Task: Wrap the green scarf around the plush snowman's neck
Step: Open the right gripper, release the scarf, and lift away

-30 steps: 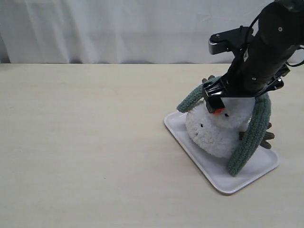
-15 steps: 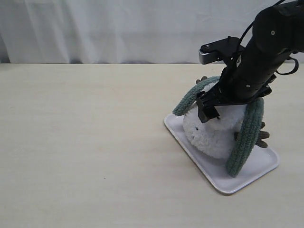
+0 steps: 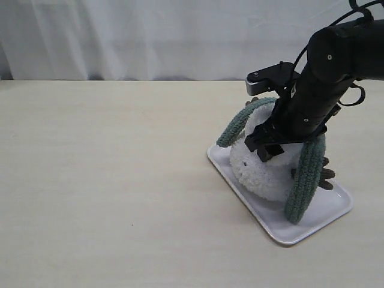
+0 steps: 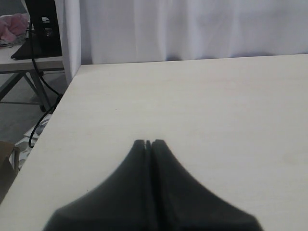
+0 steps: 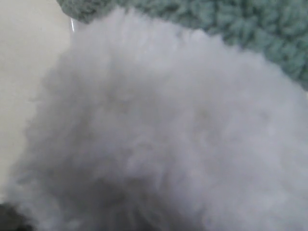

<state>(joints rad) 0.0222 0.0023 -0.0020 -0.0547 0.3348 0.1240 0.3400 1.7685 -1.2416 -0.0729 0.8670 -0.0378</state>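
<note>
The plush snowman [image 3: 263,174] sits on a white tray [image 3: 315,223] at the right of the exterior view. The green scarf [image 3: 307,173] lies over its back; one end arches out to the left, the other hangs down its right front to the tray. My right gripper [image 3: 266,148] presses into the fluffy head from above, hiding the orange nose. Its fingers are buried in fur, so their state is unclear. The right wrist view shows mostly white snowman fur [image 5: 159,134] and scarf [image 5: 240,24]. My left gripper [image 4: 149,142] is shut on nothing, over bare table.
A brown twig arm [image 3: 324,176] pokes out beside the hanging scarf end. A white curtain [image 3: 150,36] backs the table. The left wrist view shows the table's edge [image 4: 57,113], with a stand and cables beyond it.
My right arm has come down and to the left onto the snowman's head, covering the orange nose. The snowman and scarf have shifted slightly left.
</note>
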